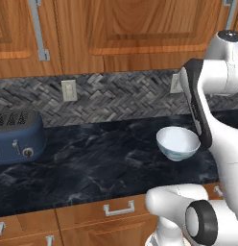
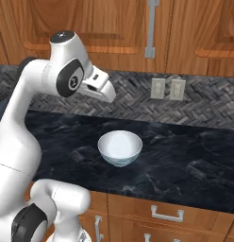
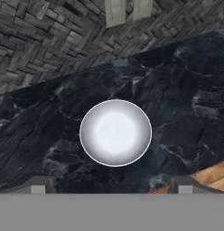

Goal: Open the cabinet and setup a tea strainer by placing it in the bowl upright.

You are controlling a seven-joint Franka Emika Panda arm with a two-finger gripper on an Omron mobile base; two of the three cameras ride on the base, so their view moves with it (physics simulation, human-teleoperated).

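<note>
The bowl [image 1: 177,142] [image 2: 120,147] [image 3: 115,132], small, round and glossy white, stands upright on the dark marble counter [image 1: 92,163]. In the hand view it lies straight ahead and I see nothing but pale glaze inside it. My gripper [image 3: 111,185] hangs above it, open, with its two dark fingertips [image 3: 38,185] far apart and nothing between them. The hand [image 2: 101,87] sits high over the counter, left of the bowl in the right base view. The cabinet [image 1: 135,29] [image 2: 90,23] runs along the top with its wooden doors shut. The tea strainer is out of view.
A dark blue toaster [image 1: 17,137] stands at the counter's left end. Wall outlets [image 2: 168,89] [image 1: 69,90] sit on the grey herringbone backsplash. Grey bar handles [image 1: 38,29] [image 2: 149,28] hang on the cabinet doors. Wooden drawers [image 1: 118,209] lie below the counter edge.
</note>
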